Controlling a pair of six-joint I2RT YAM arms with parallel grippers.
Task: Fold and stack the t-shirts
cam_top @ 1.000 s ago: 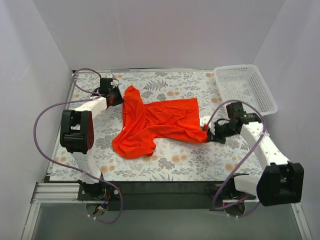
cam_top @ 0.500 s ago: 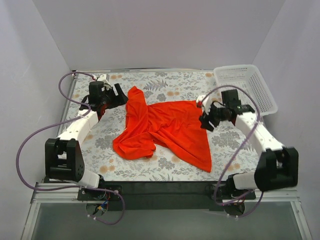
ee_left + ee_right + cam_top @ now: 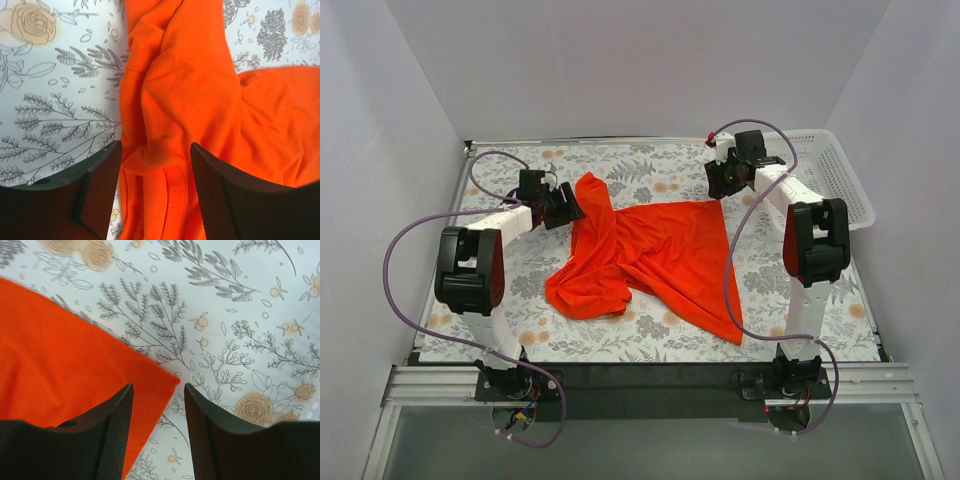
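Orange-red t-shirt lies crumpled in the middle of the bench; spreading step, no fold yet.
Left end effector gapes over bunched cloth at ten o'clock, right end effector over the two o'clock corner, both holding nothing. Next, probably: pinch, pull flat.

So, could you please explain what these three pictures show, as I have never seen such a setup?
Two robot arms are bolted at the table's near edge. The overhead view shows both from above and behind. The other two pictures come from a camera on each wrist, looking down between its jaws. An orange-red t-shirt lies crumpled on the flower-patterned table, with a white mesh basket at the far right corner. The left gripper and right gripper stand open over the shirt's far left and right ends, so nothing is held.
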